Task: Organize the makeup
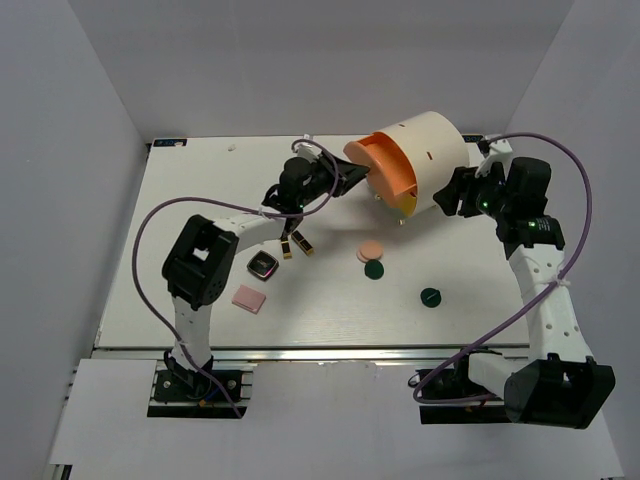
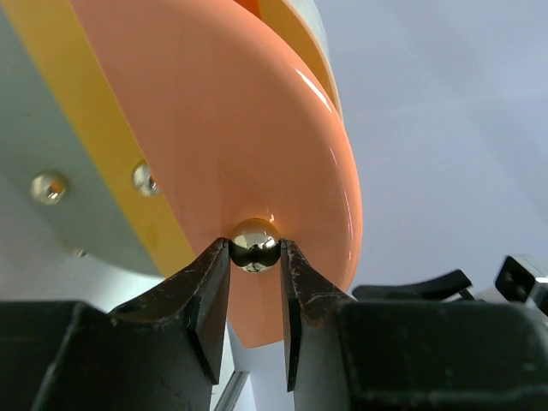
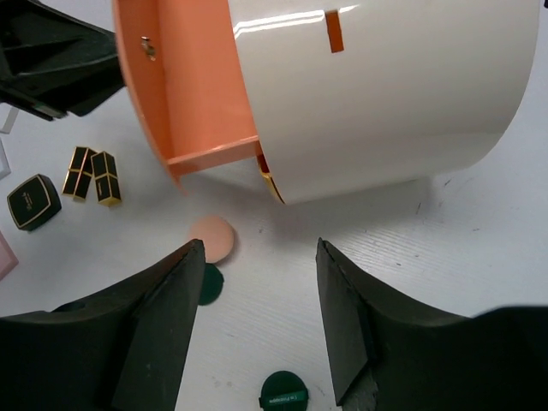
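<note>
Nearest the arm bases, the flat pink square lies on the table at the left, and one dark green disc lies well apart to the right. A little farther in are the black silver-rimmed compact and the second dark green disc, which touches or nearly touches the peach disc. The two lipstick tubes lie side by side just beyond the compact. All the makeup sits loose on the table, none of it stowed.

At the far side, the left gripper pinches the gold knob of the orange drawer, which stands partly out of the cream cylinder. The right gripper is spread and holds nothing. It sits just beside the cylinder's right side, apparently short of touching it.

The step in hand looks like opening the drawer. The knob is round and polished (easy to slip off), so the pinch should stay centred on it and the pull should run straight along the drawer's slide, slowly. The cylinder stands on small gold feet but could drag, so bracing it with the free gripper would help. The drawer should come out only far enough to take the discs.
</note>
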You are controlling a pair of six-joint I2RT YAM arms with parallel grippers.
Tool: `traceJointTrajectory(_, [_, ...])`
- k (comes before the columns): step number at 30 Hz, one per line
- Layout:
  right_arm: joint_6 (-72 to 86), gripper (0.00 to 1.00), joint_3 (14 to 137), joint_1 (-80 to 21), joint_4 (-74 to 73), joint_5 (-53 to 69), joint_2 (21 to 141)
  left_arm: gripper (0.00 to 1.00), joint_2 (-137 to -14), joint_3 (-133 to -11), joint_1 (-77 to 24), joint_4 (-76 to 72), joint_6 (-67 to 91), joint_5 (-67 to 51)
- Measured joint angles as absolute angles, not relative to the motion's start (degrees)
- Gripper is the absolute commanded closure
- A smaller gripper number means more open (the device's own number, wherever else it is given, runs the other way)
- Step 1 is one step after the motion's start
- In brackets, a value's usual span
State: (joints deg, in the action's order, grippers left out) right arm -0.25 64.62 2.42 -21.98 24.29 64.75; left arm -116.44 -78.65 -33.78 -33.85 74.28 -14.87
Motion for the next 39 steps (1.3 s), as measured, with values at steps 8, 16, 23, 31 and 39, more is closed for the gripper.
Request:
traceJointTrajectory(8, [-8.3, 0.1, 62.4, 2.5, -24.1, 31.5, 63.2, 0.36, -108.1, -68.2, -32.6, -34.7, 72.1, -14.7])
traceJointTrajectory(16, [-18.7, 0.16, 60.9, 2.5, -28.6, 39.6, 62.8, 0.29, -108.1, -68.6, -32.7, -34.1, 71.1, -15.3])
traceJointTrajectory(23, [-29.5, 0.27, 55.5, 1.1, -34.6, 41.3, 61.2, 0.28, -106.7, -68.1, -32.4, -30.6, 69.0, -15.3])
traceJointTrajectory(31, [-40.0, 0.27, 46.2, -6.2, -40.4, 35.4, 59.4, 0.3, -94.0, -59.3, -31.0, -22.9, 64.9, -10.7])
traceJointTrajectory(39, [-43.0, 0.3, 39.0, -10.2, -41.9, 19.0, 62.2, 0.34, -80.4, -54.3, -29.6, -8.6, 56.4, -3.3])
